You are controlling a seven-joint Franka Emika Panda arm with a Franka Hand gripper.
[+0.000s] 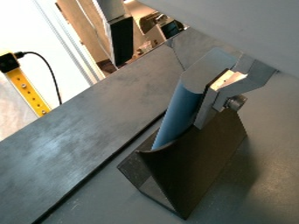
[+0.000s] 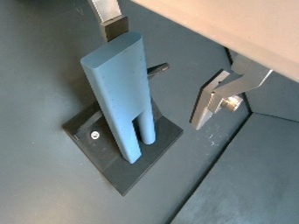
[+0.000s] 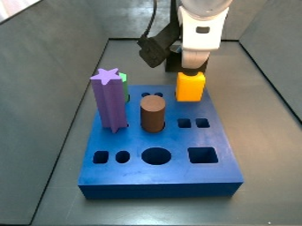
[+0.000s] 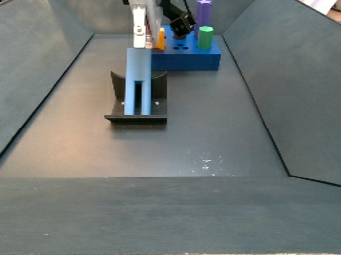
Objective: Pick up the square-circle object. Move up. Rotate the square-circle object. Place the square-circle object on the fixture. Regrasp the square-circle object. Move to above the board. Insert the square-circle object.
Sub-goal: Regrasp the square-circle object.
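Slim grey-blue square-circle object (image 2: 121, 96), claw (image 2: 163, 61) astride.

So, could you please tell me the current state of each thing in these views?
claw: open, one finger on each side of the peg's upper part, not gripping.
square-circle object: leaning at a slant on the fixture, not held.
fixture: occupied, carrying the peg.
board: front holes empty.
purple star peg: upright in the board.
brown cylinder: upright in the board.
yellow block: seated in the board.
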